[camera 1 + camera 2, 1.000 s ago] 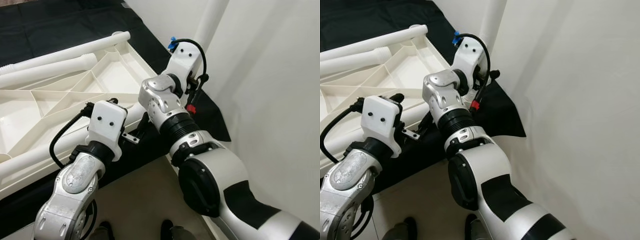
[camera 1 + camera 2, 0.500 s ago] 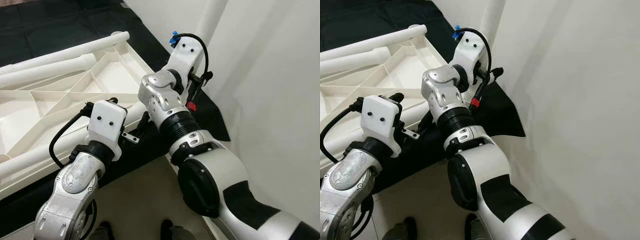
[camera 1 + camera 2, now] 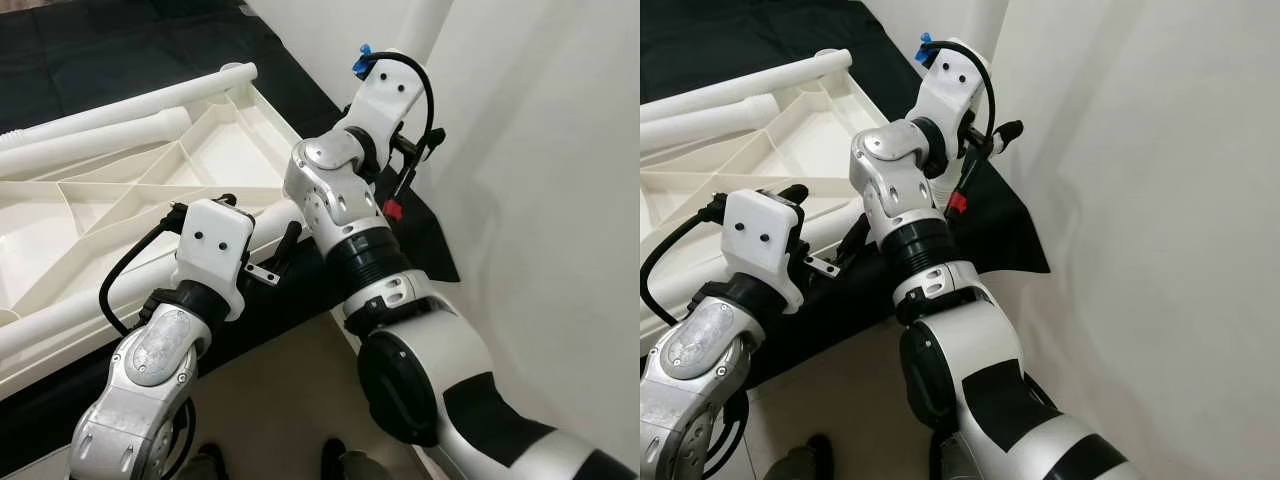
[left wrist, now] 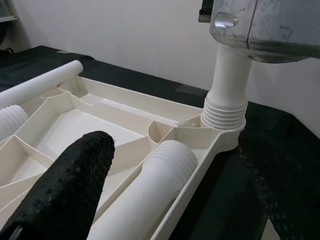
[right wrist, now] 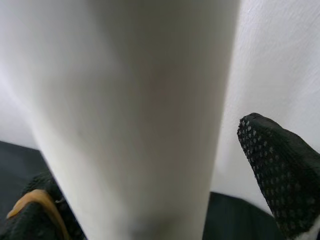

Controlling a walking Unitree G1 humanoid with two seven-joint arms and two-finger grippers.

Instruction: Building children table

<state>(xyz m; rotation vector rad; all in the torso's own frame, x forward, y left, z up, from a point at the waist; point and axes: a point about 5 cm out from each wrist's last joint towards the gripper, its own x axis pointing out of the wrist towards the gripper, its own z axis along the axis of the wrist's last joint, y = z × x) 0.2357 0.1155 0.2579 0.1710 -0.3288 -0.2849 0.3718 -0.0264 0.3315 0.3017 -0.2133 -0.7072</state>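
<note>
The white tabletop (image 3: 255,110) lies upside down on a black mat, ribs showing. One white leg (image 4: 227,95) stands upright in its near right corner socket, against the wall (image 3: 428,25). My right gripper (image 5: 150,190) is partway up this leg, which sits between its fingers; a gap shows beside one finger (image 5: 280,170), so it is open. My left gripper (image 4: 170,192) is open low at the tabletop's edge, fingers on either side of a loose leg (image 4: 155,185) lying inside the frame. Two more legs (image 3: 110,125) lie along the far rim.
The black mat (image 3: 120,50) covers a raised table under and beyond the tabletop. A white wall (image 3: 540,150) runs close along my right. Beige floor (image 3: 280,400) and my feet (image 3: 335,460) are just below the arms.
My right wrist has slid upward along the upright leg and turned a little. The left arm and the tabletop have stayed put.
</note>
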